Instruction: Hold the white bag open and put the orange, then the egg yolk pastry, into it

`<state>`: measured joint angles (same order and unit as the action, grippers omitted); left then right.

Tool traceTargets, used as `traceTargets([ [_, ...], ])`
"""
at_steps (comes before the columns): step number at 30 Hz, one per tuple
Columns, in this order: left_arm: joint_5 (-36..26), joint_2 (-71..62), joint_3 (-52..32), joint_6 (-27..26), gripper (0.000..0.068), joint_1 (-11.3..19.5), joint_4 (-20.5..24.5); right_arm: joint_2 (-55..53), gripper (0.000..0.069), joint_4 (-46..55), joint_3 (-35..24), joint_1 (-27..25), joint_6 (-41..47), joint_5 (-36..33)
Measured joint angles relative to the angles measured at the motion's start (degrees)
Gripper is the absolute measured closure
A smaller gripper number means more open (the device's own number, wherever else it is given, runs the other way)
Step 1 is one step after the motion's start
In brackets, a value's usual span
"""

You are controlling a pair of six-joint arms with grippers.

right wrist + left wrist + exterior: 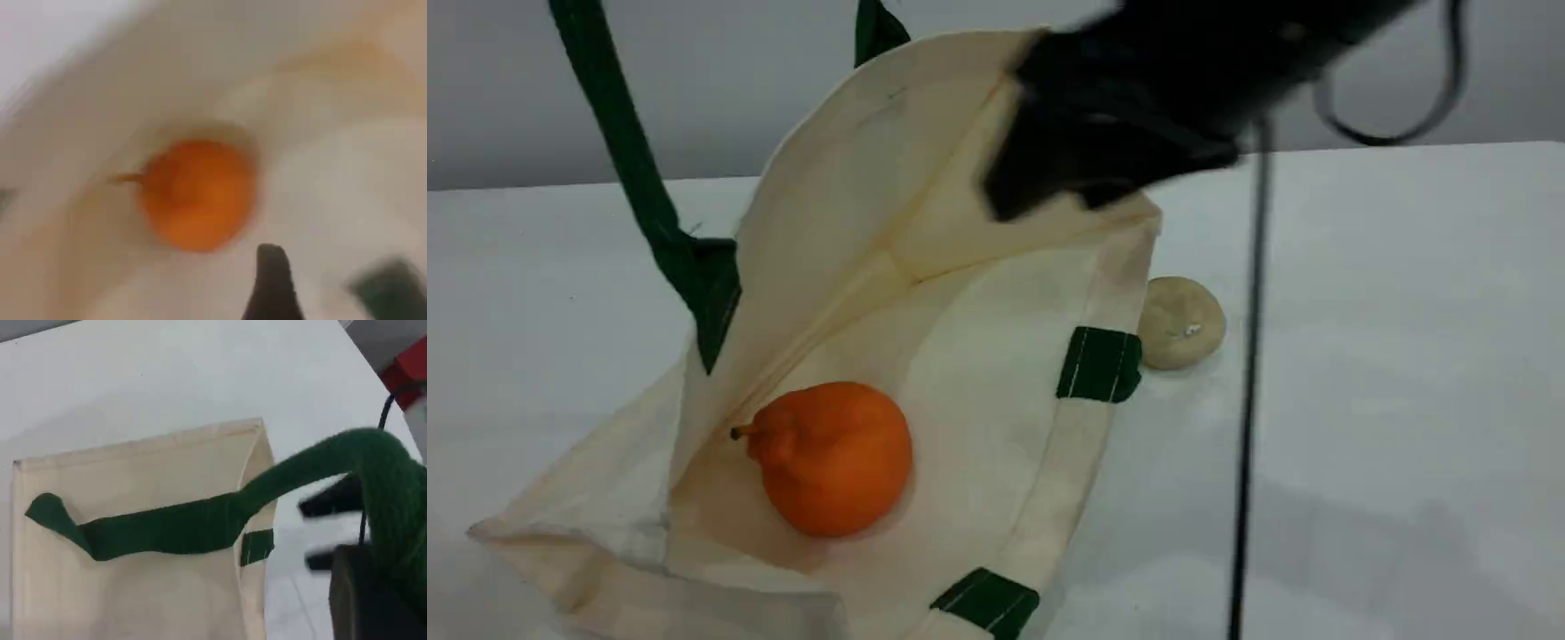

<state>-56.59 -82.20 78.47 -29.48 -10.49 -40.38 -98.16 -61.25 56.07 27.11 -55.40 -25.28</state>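
The orange (pixel 831 458) already lies inside the white bag (pixel 996 356) toward the worktop's near edge, the egg yolk pastry (pixel 1181 322) waits just outside its rim, and beyond, the right gripper (pixel 1067 191) hovers empty with fingers spread while the left gripper (pixel 373 600) pinches a green strap handle (pixel 200 520).

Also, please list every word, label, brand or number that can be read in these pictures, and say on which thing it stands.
No text can be read in any view.
White bag: plain cloth with green patches, no print visible.
Orange: no sticker visible.
Pastry: a small whitish mark, too small to tell whether it is writing.
Right wrist view: too blurred to show any lettering.
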Motion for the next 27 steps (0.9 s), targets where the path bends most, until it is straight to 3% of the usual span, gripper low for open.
traceTargets([
  [9, 0.02, 0.00, 0.00, 0.00, 0.0614, 0.00, 0.10, -2.78, 0.0219, 1.18, -0.98, -12.53, 2.48, 9.02],
  [15, -0.26, 0.00, 0.00, -0.27, 0.0614, 0.00, 0.10, -9.87, 0.0219, 0.63, 0.58, -12.80, 2.48, 16.13],
  [27, -0.89, 0.05, 0.00, -0.12, 0.0614, 0.00, -0.02, -21.63, 0.0218, -2.66, 10.35, -12.13, -0.03, 11.90],
])
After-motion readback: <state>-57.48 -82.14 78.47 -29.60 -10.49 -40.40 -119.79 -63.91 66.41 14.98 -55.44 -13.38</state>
